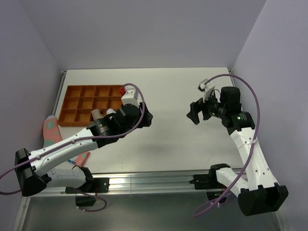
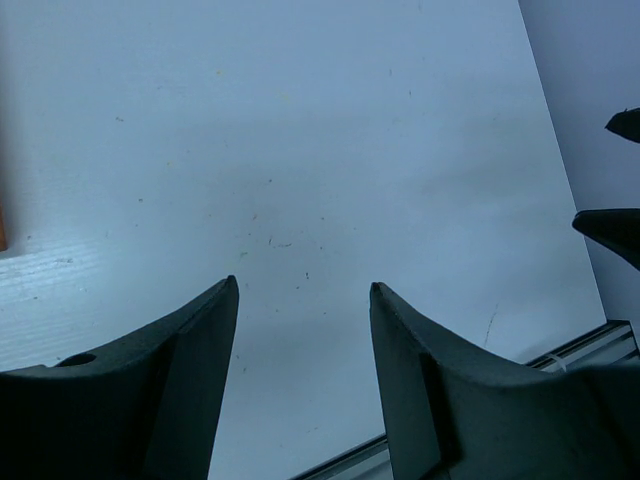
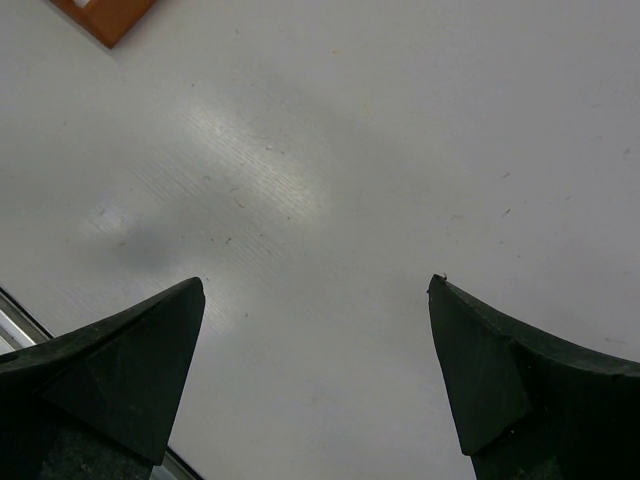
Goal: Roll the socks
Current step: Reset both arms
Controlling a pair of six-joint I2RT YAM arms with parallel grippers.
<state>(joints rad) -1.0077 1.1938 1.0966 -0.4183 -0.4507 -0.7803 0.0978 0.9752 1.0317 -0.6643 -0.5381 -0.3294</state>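
Observation:
A pink spotted sock point(image 1: 50, 130) lies flat on the table, left of the orange tray point(image 1: 72, 103). A second pink piece of sock point(image 1: 83, 157) shows under my left arm. Inside the tray sit a red bundle point(image 1: 128, 90), a white roll point(image 1: 110, 111) and a beige roll point(image 1: 97, 114). My left gripper point(image 1: 147, 118) point(image 2: 303, 283) hovers open over bare table right of the tray, with nothing between its fingers. My right gripper point(image 1: 193, 113) point(image 3: 316, 281) faces it from the right, wide open and empty.
The tray's corner point(image 3: 100, 20) shows at the top left of the right wrist view. A metal rail point(image 1: 154, 179) runs along the near table edge. Lavender walls close in the table on three sides. The right gripper's fingertips point(image 2: 615, 230) show in the left wrist view.

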